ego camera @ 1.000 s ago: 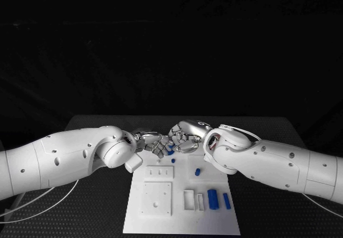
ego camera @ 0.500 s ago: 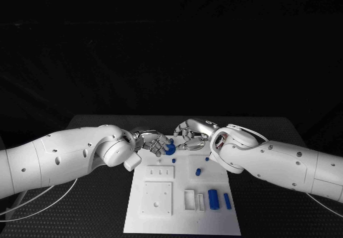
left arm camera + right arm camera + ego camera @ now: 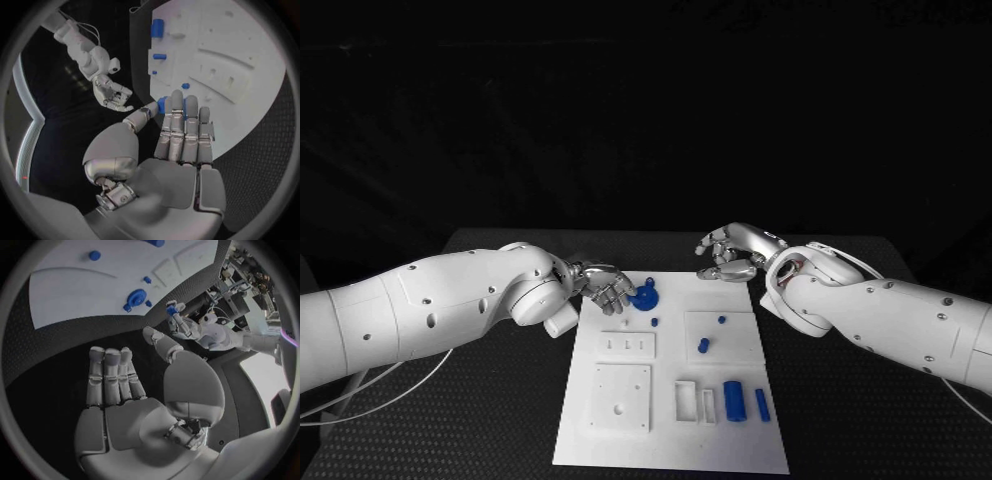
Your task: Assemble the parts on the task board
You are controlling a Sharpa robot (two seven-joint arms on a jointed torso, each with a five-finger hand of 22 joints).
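the left hand holds a small blue part, the right hand holds nothing: the left hand [image 3: 604,287] beside a round blue part [image 3: 646,296] at the task board's [image 3: 625,440] far edge, the right hand [image 3: 737,253] above the table [image 3: 502,420] beyond the far right corner

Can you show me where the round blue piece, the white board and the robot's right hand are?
round blue piece [image 3: 646,297], head view, its flat top.
white board [image 3: 672,440], head view, bare near part.
right hand [image 3: 733,252], head view, middle of the hand.
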